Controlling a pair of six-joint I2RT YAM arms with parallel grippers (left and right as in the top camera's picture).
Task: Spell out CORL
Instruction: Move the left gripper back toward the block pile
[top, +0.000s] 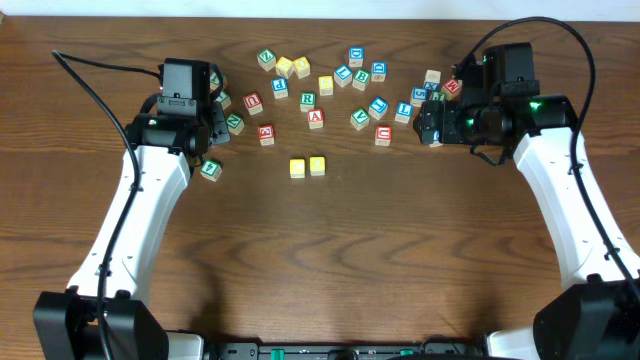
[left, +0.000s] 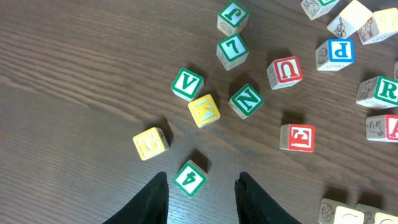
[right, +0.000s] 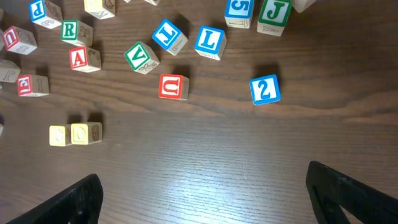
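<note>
1. The dark wooden tabletop (top: 320, 270) fills every view. Its near half is bare, and letter cubes are scattered across the far half.
2. My right fingers (right: 71, 202) are spread wide and hold nothing, hovering over bare wood. My left fingers (left: 155, 199) stand a narrow gap apart, also empty, with a green 4 cube (left: 189, 178) just between their tips (not a letter I need).
3. Near the tabletop's centre sits the pale yellow O cube (top: 317, 165). The C cube (top: 297, 167) sits just off its left side (that letter is too faint for me to read).
4. Next, I judge, comes the green R cube (right: 76, 31), in the scatter beyond the pair. A red A cube (right: 84, 59) sits just beside its near face and a blue P cube (right: 38, 9) is close. I should come straight down and close across R's left and right faces. Then I should set it touching O's right side, in line, letter upright.
5. The blue L cube (right: 210, 40) waits further right, with a green V cube (right: 142, 57) nearby.
</note>
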